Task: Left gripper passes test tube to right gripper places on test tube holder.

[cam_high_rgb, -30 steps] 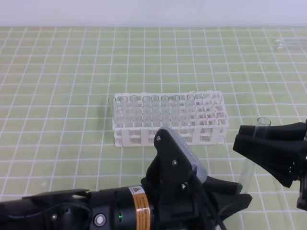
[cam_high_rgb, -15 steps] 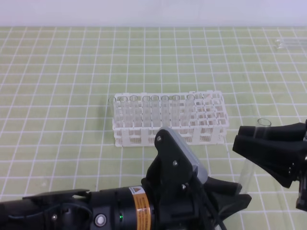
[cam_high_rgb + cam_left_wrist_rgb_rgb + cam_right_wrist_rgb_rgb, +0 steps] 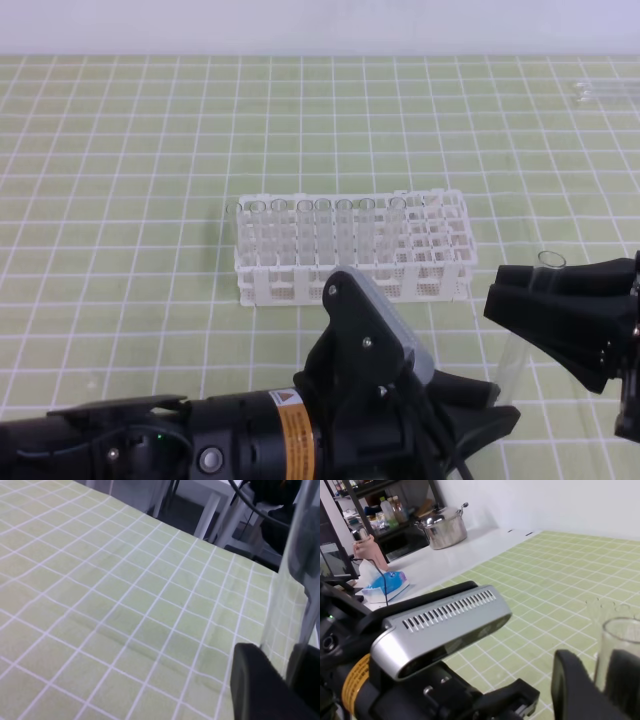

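Test tube (image 3: 522, 330) upright, right and nearer of test tube holder (image 3: 352, 248); right gripper (image 3: 515, 296) clamps it, left gripper (image 3: 478, 410) below.

A green mat (image 3: 120, 150) with a white grid covers the table. The white test tube holder (image 3: 352, 262) stands mid-mat. Spare clear tubes (image 3: 600, 90) lie far right.
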